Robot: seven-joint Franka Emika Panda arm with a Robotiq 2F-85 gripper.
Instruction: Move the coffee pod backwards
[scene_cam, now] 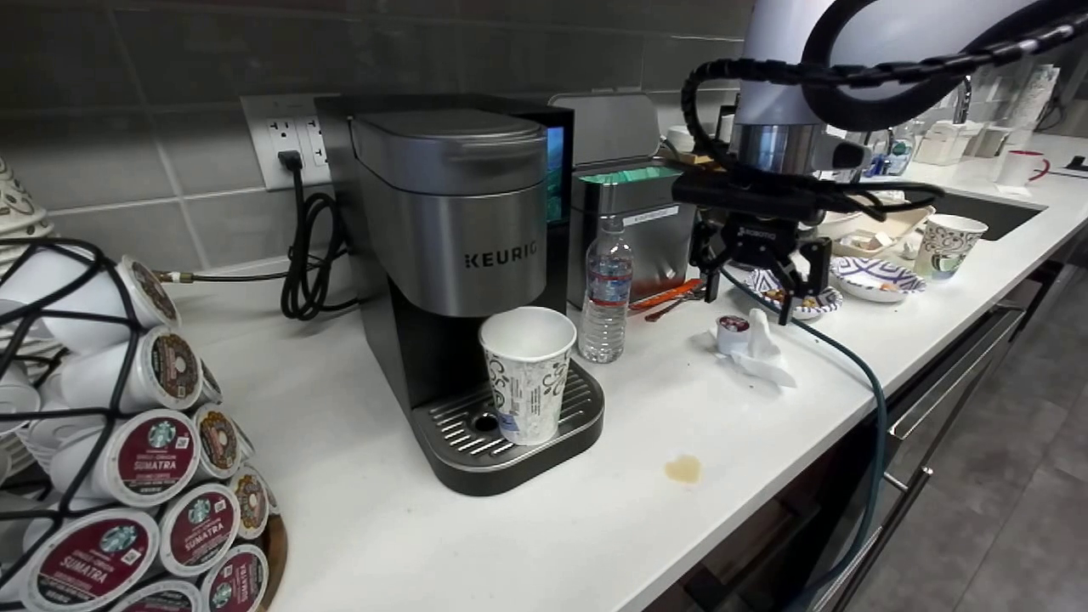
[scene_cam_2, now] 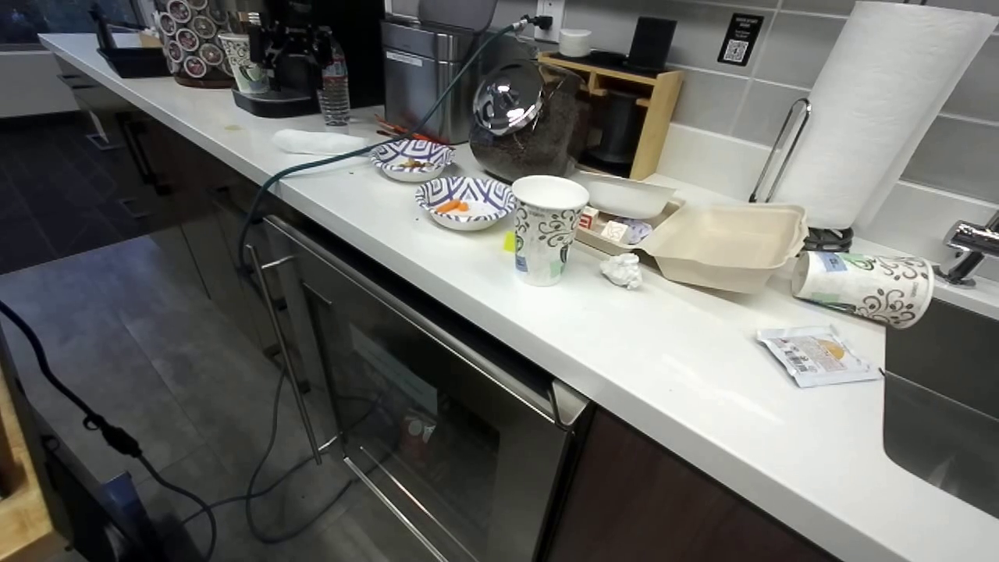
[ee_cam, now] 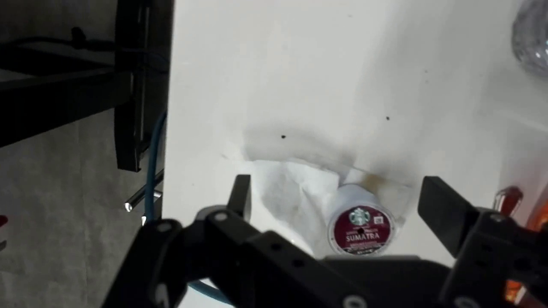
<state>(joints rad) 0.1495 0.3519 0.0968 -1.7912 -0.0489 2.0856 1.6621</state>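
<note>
The coffee pod [scene_cam: 733,334] is small and white with a dark red lid. It stands on a crumpled white napkin [scene_cam: 765,353] on the counter. In the wrist view the pod [ee_cam: 361,231] shows its Sumatra lid with a dark hole in the middle. The napkin [ee_cam: 295,201] spreads out to its left. My gripper [scene_cam: 748,302] is open and empty above the pod and napkin. In the wrist view the gripper's [ee_cam: 336,196] fingers are wide apart, with the pod between them in the picture, nearer the right finger. I cannot make out the pod in the other-side exterior view [scene_cam_2: 320,142], where the napkin shows.
A water bottle [scene_cam: 606,297] and a Keurig machine [scene_cam: 476,229] with a paper cup [scene_cam: 529,382] stand beside the pod's area. A metal bin [scene_cam: 637,246] is behind. Patterned bowls [scene_cam_2: 466,204] and a teal cable [scene_cam: 837,348] lie near the counter's front edge.
</note>
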